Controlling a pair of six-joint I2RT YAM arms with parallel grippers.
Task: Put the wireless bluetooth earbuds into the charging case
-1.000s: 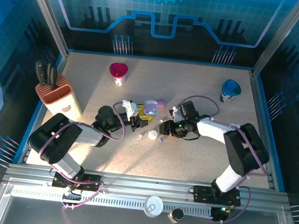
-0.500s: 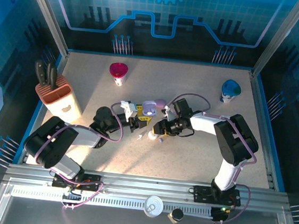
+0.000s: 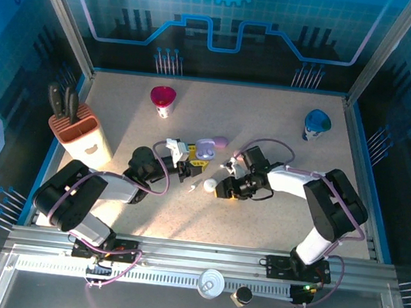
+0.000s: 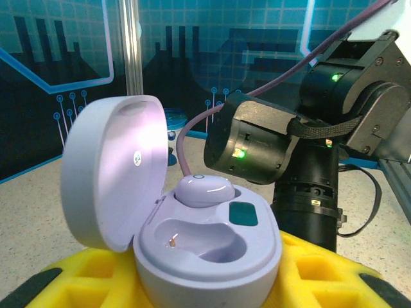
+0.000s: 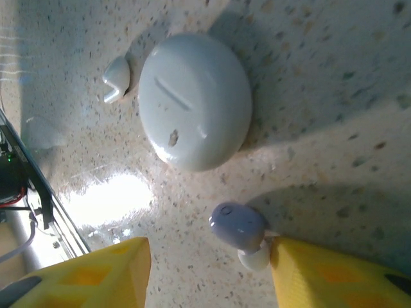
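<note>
The right hand (image 3: 221,187) has slid a touch toward the near edge of the desk (image 3: 282,125) since half a second ago, its elbow swinging back outward, while the left hand (image 3: 193,166) has held its place. The right hand's yellow fingers (image 5: 103,269) stand apart with nothing pinched. The loose lilac earbud (image 5: 236,226) lies on the desk between them, close against one finger. The left hand looks closed narrowly on the charging case (image 4: 212,250), though the case hides where the pads meet it, so that grip is a judgement. The case's lid stands open. The seated lilac earbud (image 4: 204,190) fills its far socket and the near socket is empty. I judge the job half done for this case: one bud is in, and the loose one has yet to be gripped, carried across and seated. Just beyond the right hand lies a closed white case (image 5: 194,99) with a small white earbud (image 5: 116,78) just beside it. Count: two cases, one open and one shut; three earbuds, two lilac and one white.
</note>
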